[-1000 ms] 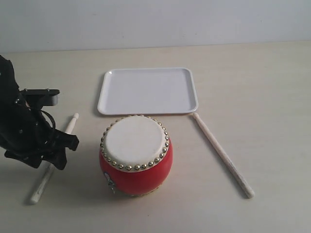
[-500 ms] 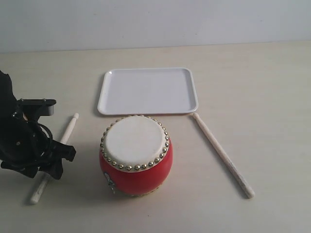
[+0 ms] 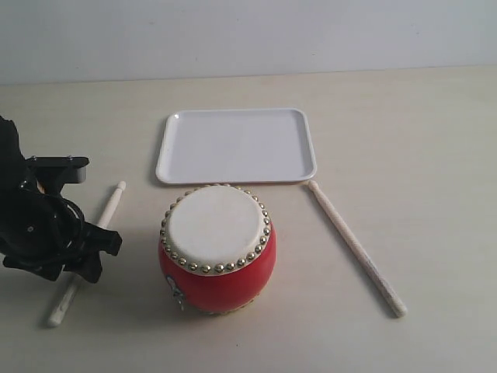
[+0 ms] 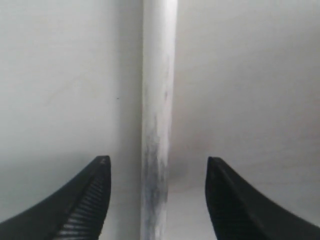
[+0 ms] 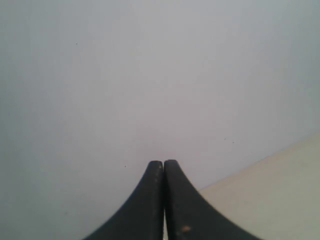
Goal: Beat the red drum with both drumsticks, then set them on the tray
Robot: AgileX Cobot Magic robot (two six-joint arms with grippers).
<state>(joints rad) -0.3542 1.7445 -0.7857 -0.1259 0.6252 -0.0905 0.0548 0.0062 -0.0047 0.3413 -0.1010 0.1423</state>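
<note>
The red drum (image 3: 217,249) with its cream skin and gold studs stands at the table's front centre. Behind it lies the white tray (image 3: 236,145), with nothing on it. One drumstick (image 3: 85,253) lies left of the drum; my left gripper (image 3: 87,260) is down over its middle, open, with a finger on each side. The left wrist view shows that drumstick (image 4: 159,120) running between the two black fingertips (image 4: 95,190) with gaps on both sides. The other drumstick (image 3: 355,246) lies right of the drum, untouched. My right gripper (image 5: 163,165) is shut on nothing, facing a pale wall; it is out of the exterior view.
The pale tabletop (image 3: 411,155) stretches right of the tray and the second drumstick. The left arm's black body (image 3: 31,221) fills the left edge beside the first drumstick. A grey wall (image 3: 248,35) backs the table.
The left gripper has sunk lower over the left drumstick and shifted slightly toward the table's front. Drum, tray and both drumsticks have not moved.
</note>
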